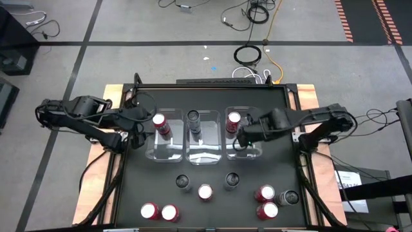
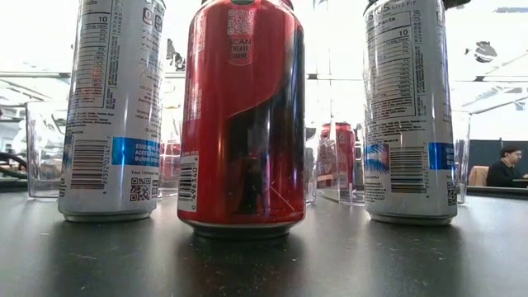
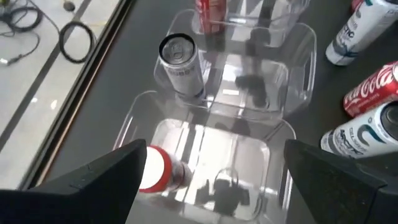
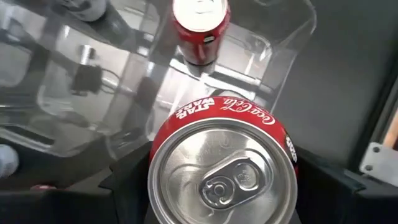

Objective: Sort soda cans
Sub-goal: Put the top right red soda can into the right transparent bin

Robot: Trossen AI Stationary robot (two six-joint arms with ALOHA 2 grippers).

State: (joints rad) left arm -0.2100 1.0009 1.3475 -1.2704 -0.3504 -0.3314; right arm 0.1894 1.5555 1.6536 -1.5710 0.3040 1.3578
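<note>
The right gripper is holding a red can upright, top up, just above the right bin, where another red can is standing just ahead. The left gripper, jaws wide and empty, is hovering over the left bin, which is holding one red can; a grey can is occupying the middle bin.

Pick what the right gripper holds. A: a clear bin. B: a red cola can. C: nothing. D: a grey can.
B: in the right wrist view the right gripper has its fingers on both sides of a red cola can, above the right-hand clear bin.
</note>
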